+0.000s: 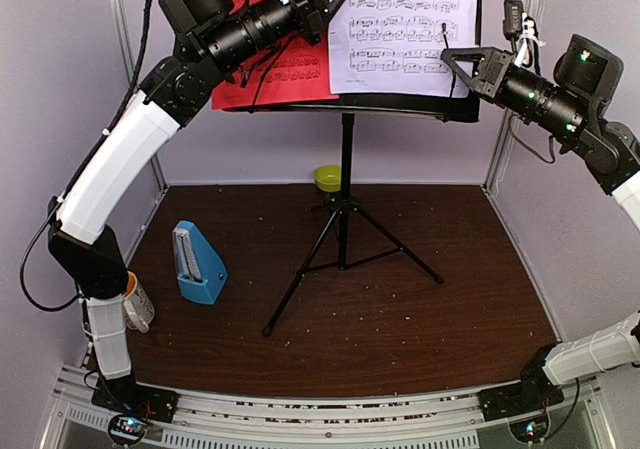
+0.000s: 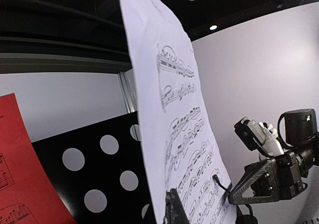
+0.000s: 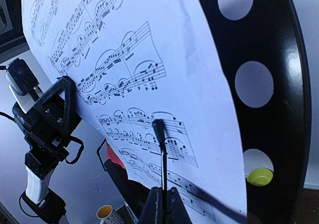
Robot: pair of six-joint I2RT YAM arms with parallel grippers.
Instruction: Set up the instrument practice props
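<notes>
In front of the white sheet (image 1: 405, 39), inside its left edge, my left gripper (image 2: 172, 209) has its jaws closed with no paper between them. My right gripper (image 3: 164, 204), near the sheet's right edge, is clamped on a thin black wire (image 3: 160, 154) whose tip lies on the page. The stand (image 1: 345, 209) backs the sheet beyond both jaws. The red sheet (image 1: 285, 74) hangs left of my left jaws, and the metronome (image 1: 197, 262) sits far below them.

the overhead camera sits high behind the arms, looking down and forward over the whole table (image 1: 450, 309) to the back wall. both wrist cameras sit very close to the white sheet (image 1: 405, 29). the left one looks up along its edge toward the right gripper (image 2: 232, 198). the right one faces its printed side, toward the left gripper (image 3: 65, 82). all three share the sheet and the black stand (image 1: 346, 169).
</notes>
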